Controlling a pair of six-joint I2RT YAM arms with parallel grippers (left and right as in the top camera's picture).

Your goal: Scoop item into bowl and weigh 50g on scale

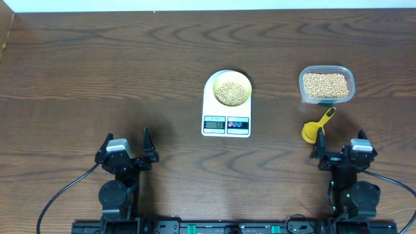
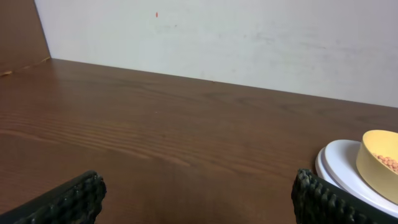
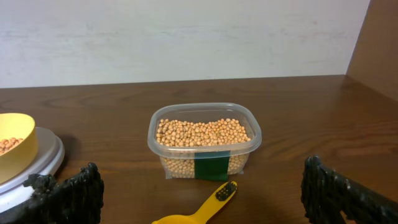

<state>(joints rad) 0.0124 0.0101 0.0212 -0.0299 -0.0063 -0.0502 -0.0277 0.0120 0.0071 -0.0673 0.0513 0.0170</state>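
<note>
The pale yellow bowl [image 1: 232, 90] holds tan beans [image 1: 232, 92] and sits on the white scale [image 1: 226, 123], whose display is lit. The bowl also shows in the left wrist view [image 2: 380, 163] and the right wrist view [image 3: 13, 152]. More beans [image 1: 325, 83] fill a clear plastic container [image 3: 204, 144] at the right. A bright yellow scoop [image 1: 317, 125] lies on the table just in front of the container, also seen in the right wrist view [image 3: 205, 206]. My left gripper [image 1: 129, 153] is open and empty at the front left. My right gripper [image 1: 339, 151] is open and empty just in front of the scoop.
The dark wooden table [image 1: 117, 71] stretches left of the scale. A white wall [image 2: 249, 37] stands behind the table's far edge. A wooden side panel [image 3: 379, 43] rises at the far right.
</note>
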